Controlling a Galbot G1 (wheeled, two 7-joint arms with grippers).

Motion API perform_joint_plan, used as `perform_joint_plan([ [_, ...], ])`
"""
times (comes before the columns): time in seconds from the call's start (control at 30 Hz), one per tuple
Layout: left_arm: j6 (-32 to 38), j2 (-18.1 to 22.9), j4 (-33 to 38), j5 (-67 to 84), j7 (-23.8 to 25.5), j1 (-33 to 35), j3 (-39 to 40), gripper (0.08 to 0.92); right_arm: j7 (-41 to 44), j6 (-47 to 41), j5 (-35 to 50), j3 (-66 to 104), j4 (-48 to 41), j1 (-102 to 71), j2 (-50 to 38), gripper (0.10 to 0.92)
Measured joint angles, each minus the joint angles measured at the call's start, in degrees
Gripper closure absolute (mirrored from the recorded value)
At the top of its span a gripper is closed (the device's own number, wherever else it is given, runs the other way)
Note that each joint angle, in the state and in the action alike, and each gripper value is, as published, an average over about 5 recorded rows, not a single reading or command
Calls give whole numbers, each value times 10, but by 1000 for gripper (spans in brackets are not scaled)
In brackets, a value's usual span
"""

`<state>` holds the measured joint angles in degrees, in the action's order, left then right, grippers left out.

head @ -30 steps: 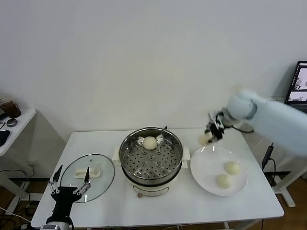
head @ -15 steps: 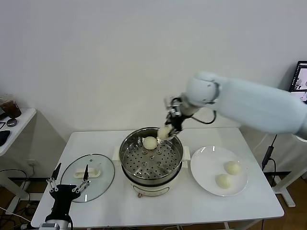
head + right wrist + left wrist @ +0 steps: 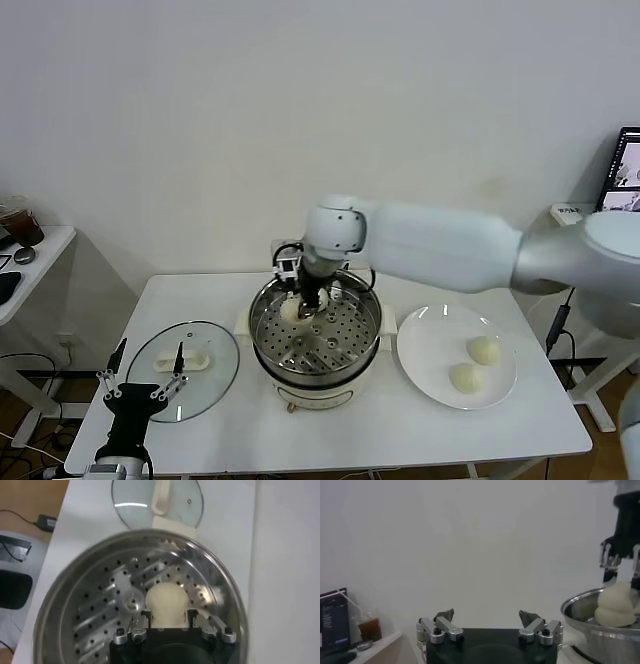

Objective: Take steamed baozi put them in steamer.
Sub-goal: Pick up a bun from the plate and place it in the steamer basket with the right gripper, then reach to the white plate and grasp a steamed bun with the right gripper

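The steamer (image 3: pixel 315 340) stands mid-table, the plate (image 3: pixel 430 345) beside it toward the right edge with two baozi (image 3: pixel 485 349) on it. My right gripper (image 3: pixel 310 297) is down inside the steamer's back rim, fingers closed around a bun (image 3: pixel 167 600) just above the perforated tray. It is light, soft, easily dented; I grip its sides gently. A second ago I carried it over the plate. My left gripper (image 3: pixel 490 627) hangs wide open near the lid (image 3: pixel 180 360), empty.
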<state>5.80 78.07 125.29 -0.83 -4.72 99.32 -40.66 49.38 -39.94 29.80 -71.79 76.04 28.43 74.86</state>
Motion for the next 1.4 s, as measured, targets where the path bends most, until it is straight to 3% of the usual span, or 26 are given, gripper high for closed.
perform_joint_plan([
  [0.2, 0, -1, -2, 3, 0, -1, -1, 177, -7, -6, -6, 3, -28, -24, 24, 560],
  [0.57, -1, -3, -3, 4, 0, -5, 0, 177, 6, -5, -6, 19, -23, -22, 11, 257],
  [0.67, -3, -4, -4, 4, 1, -8, 2, 177, 26, 3, -13, 20, -5, -4, -14, 213],
  [1.1, -3, -11, -8, 8, 2, -9, 6, 177, 186, 130, -135, 43, 95, 44, -231, 203],
  [1.4, -2, -10, -15, 1, 3, -7, 11, 177, 230, 216, -245, 96, 130, -31, -388, 203],
])
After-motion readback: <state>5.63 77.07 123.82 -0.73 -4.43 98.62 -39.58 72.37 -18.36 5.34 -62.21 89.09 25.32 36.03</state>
